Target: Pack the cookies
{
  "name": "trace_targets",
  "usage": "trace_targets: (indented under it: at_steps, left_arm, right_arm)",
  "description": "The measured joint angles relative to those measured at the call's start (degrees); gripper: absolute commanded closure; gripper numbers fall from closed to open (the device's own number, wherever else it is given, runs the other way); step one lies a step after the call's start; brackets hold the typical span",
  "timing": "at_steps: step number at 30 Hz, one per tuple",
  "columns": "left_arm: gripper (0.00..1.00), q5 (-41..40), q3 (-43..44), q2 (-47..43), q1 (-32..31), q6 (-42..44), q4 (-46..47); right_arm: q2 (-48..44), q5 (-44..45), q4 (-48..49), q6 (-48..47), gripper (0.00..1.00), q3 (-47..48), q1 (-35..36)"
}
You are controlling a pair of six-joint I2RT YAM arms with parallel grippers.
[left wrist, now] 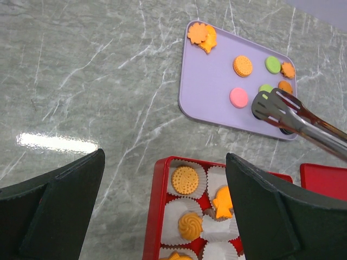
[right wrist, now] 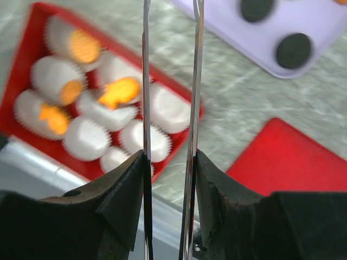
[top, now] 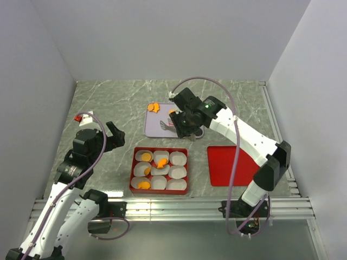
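Cookies lie on a lavender tray (top: 153, 128) (left wrist: 211, 81): orange shapes (left wrist: 202, 36), an orange disc (left wrist: 242, 65), green (left wrist: 272, 64) and pink (left wrist: 238, 97) discs, and black discs (right wrist: 293, 50). A red box (top: 133, 172) (left wrist: 154, 216) of white paper cups holds several orange cookies (left wrist: 185, 180) (right wrist: 118, 91). My right gripper (top: 182, 122) (right wrist: 169, 157) is shut on metal tongs (left wrist: 279, 110) (right wrist: 145, 81), whose tips hover over the tray's near middle, a little left of centre, with nothing seen between them. My left gripper (top: 115, 135) (left wrist: 164, 158) is open and empty, above the table, left of the box's far left corner.
A red lid (top: 230, 165) (right wrist: 293, 162) lies flat to the right of the box. The grey marbled table runs left of the tray and box. White walls enclose three sides, and a metal rail runs along the near edge.
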Motion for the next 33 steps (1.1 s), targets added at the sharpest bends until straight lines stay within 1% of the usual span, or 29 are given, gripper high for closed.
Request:
trace_targets:
  at_steps: [6, 11, 17, 24, 33]
  left_arm:
    - [0.00, -0.4, 0.0, -0.4, 0.0, 0.0, 0.0]
    - [0.00, -0.9, 0.0, -0.3, 0.0, 0.0, 0.0]
    - [0.00, -1.0, 0.0, -0.3, 0.0, 0.0, 0.0]
    - [0.01, -0.9, 0.0, -0.3, 0.0, 0.0, 0.0]
    - [0.01, -1.0, 0.0, -0.3, 0.0, 0.0, 0.0]
  right_arm:
    - [4.3, 3.3, -2.0, 0.2, 0.53, 0.2, -5.7]
    - [4.7, 6.2, -3.0, 0.3, 0.53, 0.2, -8.2]
    - [5.0, 6.3, -3.3, 0.3, 0.52, -0.3, -8.6]
    - [6.2, 5.4, -3.3, 0.3, 0.48, -0.7, -8.6]
    - [7.9, 4.2, -3.5, 0.2, 0.48, -1.1, -8.6]
